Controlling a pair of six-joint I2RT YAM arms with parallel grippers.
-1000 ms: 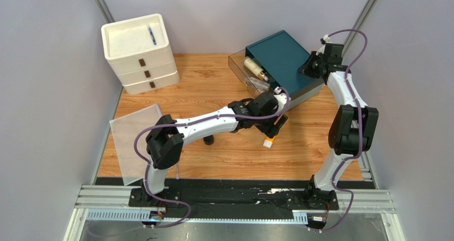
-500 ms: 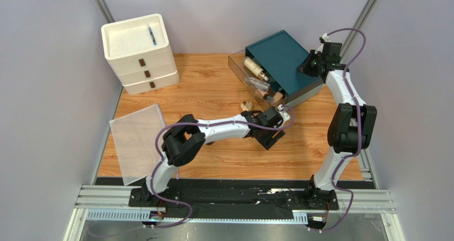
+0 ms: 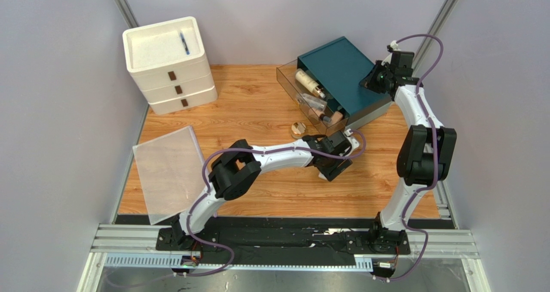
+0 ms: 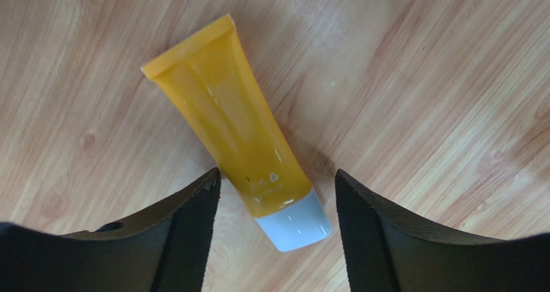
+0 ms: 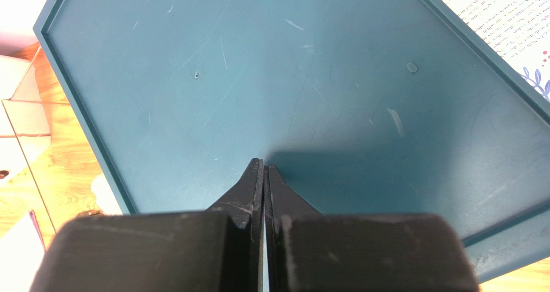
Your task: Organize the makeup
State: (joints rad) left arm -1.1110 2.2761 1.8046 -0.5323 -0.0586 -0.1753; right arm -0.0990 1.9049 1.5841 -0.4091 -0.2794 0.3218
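Left arm (image 3: 277,155): over the last second I watched its elbow swing right and its wrist settle over the orange tube (image 4: 226,121), which the overhead view no longer showed.
Left claw (image 4: 277,176): open, one finger on each side of the tube's capped end, gripping nothing.
Tube: lay flat on the wooden surface (image 4: 419,79), white cap toward the claw, crimped end pointing away.
Right claw (image 5: 264,176): closed on nothing, tips pressed together over the lid of the teal box (image 3: 339,66); I could not tell if they touched it.
Clear drawer (image 3: 288,76): stood pulled out of the box toward the left, with bottles (image 3: 308,82) lying inside.
Gold-lidded jar (image 3: 297,128): sat on the surface between the drawer and the left wrist.
White drawer unit (image 3: 169,79): stood in the far left corner, a blue pen (image 3: 184,43) in its top tray.
Clear sheet (image 3: 168,172): lay by the left edge.
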